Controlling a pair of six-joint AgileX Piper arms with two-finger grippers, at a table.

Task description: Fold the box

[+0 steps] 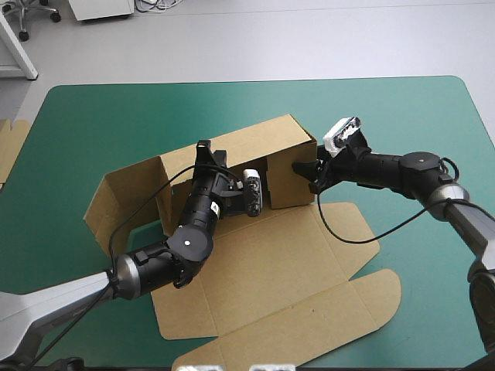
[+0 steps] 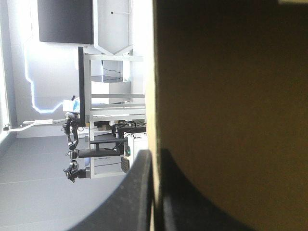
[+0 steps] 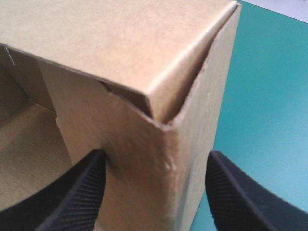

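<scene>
High view | box point(image 1: 282, 137) walls partly raised; left pincer point(image 1: 209, 153) pinches a wall; right pincer point(image 1: 308, 174) spread, astride corner

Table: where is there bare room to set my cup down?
Bare teal-green cover lies beyond the box toward the far edge, and beside its left wall. The middle is crowded: left gripper and right gripper at the box.

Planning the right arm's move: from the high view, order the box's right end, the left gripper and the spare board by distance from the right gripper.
1. the box's right end, straddled by the right gripper.
2. the left gripper, farther left, shut on the box's far wall.
3. the spare board, at the table's left edge.
</scene>
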